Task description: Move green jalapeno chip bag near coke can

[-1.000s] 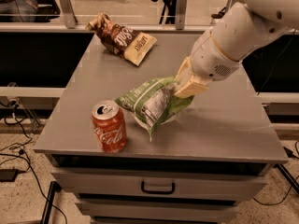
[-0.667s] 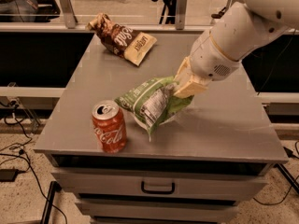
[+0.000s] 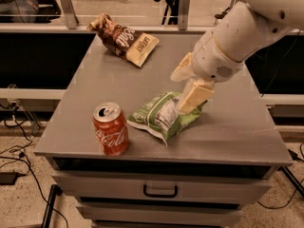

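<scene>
Reaching in from the upper right, the hand sits low over the middle of the table, at the end of a thick white arm. Its two cream-coloured fingers are spread apart and grip nothing: the upper finger points left and stands clear above the table, while the lower finger slants down and left, its tip at the right end of the green chip bag. Whether that tip touches the bag or only hangs just over it cannot be told. The green chip bag lies flat on the table, crinkled, its long side running from the hand down toward the left, with white and grey label patches facing up. Just to the left of the bag's near corner stands the coke can, upright near the table's front left edge, silver top and pull tab showing, white script facing forward; a narrow gap of bare table separates can and bag. Well apart from both, at the far left corner of the table, lies a brown chip bag with a cream end, tilted across the corner. Below the tabletop is a drawer with a dark handle. Cables trail across the speckled floor to the left of the table.
</scene>
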